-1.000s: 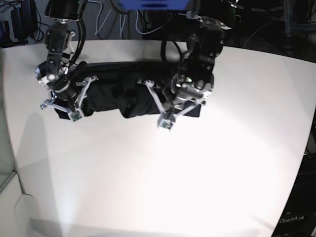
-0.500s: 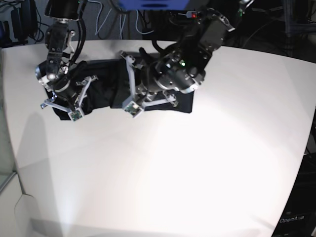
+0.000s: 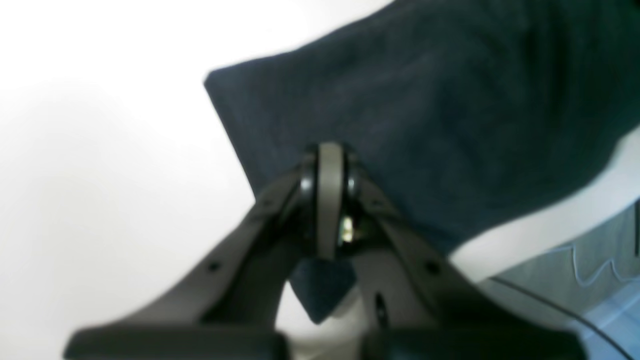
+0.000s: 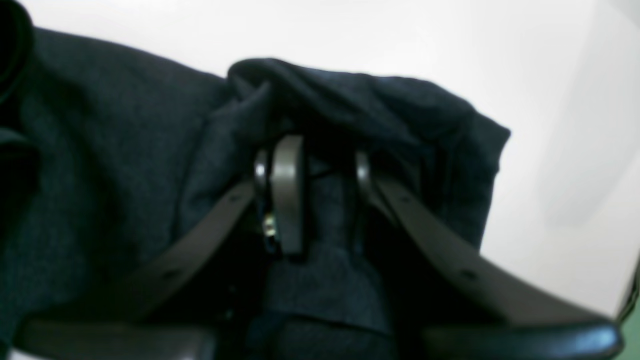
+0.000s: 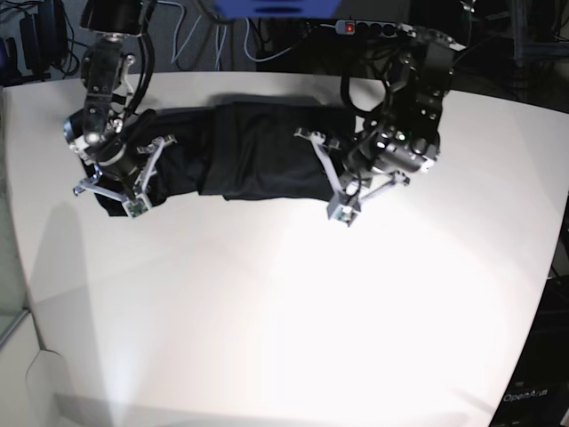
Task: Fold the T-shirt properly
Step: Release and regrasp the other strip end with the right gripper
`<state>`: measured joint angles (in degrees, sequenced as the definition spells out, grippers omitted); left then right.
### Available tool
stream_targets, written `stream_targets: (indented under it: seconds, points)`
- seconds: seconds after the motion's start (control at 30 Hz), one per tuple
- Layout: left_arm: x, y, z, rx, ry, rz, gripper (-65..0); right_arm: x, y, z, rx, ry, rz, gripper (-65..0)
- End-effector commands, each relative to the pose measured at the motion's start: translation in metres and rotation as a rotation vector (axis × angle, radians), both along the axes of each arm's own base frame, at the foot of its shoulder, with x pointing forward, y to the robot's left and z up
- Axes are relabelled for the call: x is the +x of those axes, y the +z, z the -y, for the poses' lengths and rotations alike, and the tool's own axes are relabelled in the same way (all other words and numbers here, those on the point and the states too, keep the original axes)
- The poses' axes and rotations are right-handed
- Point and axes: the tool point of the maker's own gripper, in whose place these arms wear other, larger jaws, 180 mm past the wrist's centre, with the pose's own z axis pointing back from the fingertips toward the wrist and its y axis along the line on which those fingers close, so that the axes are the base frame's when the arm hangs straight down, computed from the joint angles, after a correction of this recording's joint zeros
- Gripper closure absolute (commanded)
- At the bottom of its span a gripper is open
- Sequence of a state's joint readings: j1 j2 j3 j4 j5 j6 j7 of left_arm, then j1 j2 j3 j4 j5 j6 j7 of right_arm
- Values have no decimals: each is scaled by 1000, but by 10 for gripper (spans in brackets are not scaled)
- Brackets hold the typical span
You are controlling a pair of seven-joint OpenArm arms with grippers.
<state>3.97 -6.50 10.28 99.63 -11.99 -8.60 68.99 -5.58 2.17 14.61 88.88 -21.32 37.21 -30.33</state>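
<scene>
We find the T-shirt (image 5: 258, 156) lying at the far side of the tabletop (image 5: 293, 320), drawn into a long, narrow band that runs left to right between the two arms. We judge the task partly done: the lengthwise folds appear made, but the band is not yet brought end over end into a compact packet.

The right end effector (image 4: 315, 200), at the left end of the band in the base view, holds its fingers part open over a bunched fold of cloth. The left end effector (image 3: 327, 200), at the right end, has its fingers shut and empty above the cloth; a small corner pokes out below the fingertips in its wrist view.

The fabric is black, matte and thin. Its middle and right portions lie fairly flat with a clean near edge. The left end is rumpled and heaped below the part-open fingers. We see no neck tag in these views. We judge that the left end needs smoothing before any cross fold.
</scene>
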Motion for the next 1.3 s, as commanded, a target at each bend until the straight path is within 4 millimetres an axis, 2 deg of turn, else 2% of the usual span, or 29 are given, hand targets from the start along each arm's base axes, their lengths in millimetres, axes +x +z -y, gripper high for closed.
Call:
stream_targets:
  seconds: [0.0, 0.13, 0.23, 0.33, 0.43, 0.53, 0.63, 0.73, 0.83, 1.07, 1.27]
  points:
    - [1, -3, -2, 5, 1, -11, 0, -5, -3, 6, -31, -3, -33, -119]
    - [0, -25, -3, -5, 20, -28, 0, -3, -1, 7, -35, -3, -26, -119]
    - [-1, -34, -6, -6, 32, -38, 0, 1, 10, 12, -54, -2, 3, -119]
    - [-4, -43, -15, 16, 38, -61, 0, 10, 31, 13, -74, 3, 64, -119]
    - [-4, -44, -20, 27, 39, -62, 0, 15, 59, 12, -100, 13, 139, -119]
    - [0, -43, -37, 30, 93, -58, 0, 16, 86, 9, -123, 31, 213, -119]
    - [3, -43, -57, 34, 156, -57, 0, 15, 100, 7, -142, 58, 237, -121]
    - [6, -41, -71, 41, 193, -49, 0, 12, 100, 10, -154, 47, 225, -121]
    - [7, -40, -80, 44, 222, -47, 0, 5, 97, 30, -175, -12, 191, -121]
    - [9, -40, -81, 45, 225, -43, 0, -7, 87, 49, -221, -87, 89, -132]
    - [10, -39, -80, 43, 222, -41, 0, -18, 80, 57, -236, -133, 23, -279]
